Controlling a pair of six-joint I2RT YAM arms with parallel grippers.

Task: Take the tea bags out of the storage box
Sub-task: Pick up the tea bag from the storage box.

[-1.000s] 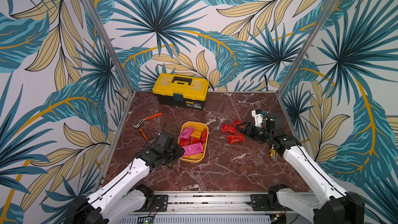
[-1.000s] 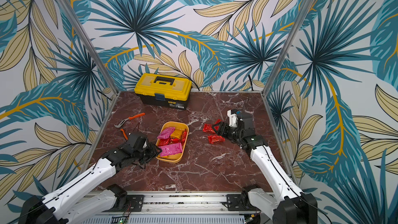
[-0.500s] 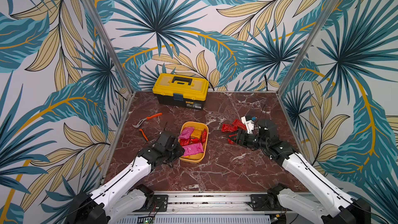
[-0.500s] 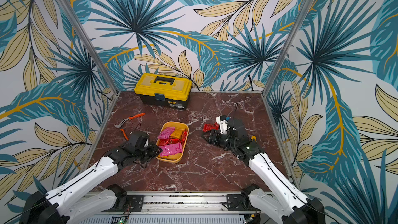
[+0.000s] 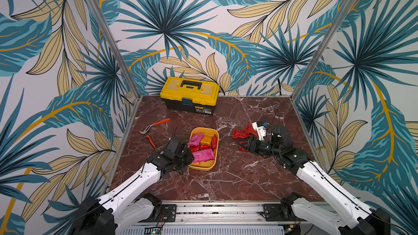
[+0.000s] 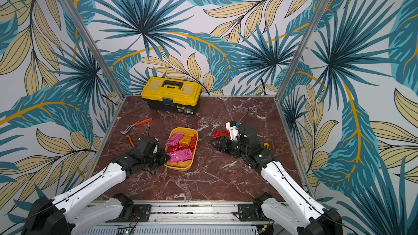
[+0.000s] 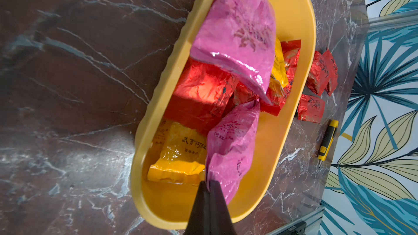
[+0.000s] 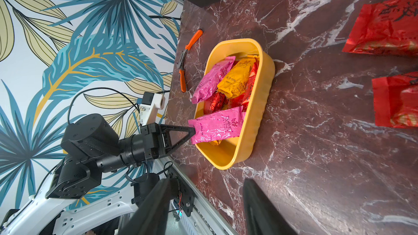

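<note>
Left gripper [image 7: 209,184] pinched shut on the corner of a magenta tea bag [image 7: 233,145], ready to lift it from the storage box [image 7: 294,32]; right gripper [image 5: 241,145] fingers half-open, empty.

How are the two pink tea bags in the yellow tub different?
The near pink bag is pinched at its corner by the left pincer; the far pink bag is untouched. The near pink bag lies at the near end of the tub; the far pink bag lies at the far end, beside an orange bag. Both are shiny pink.
</note>
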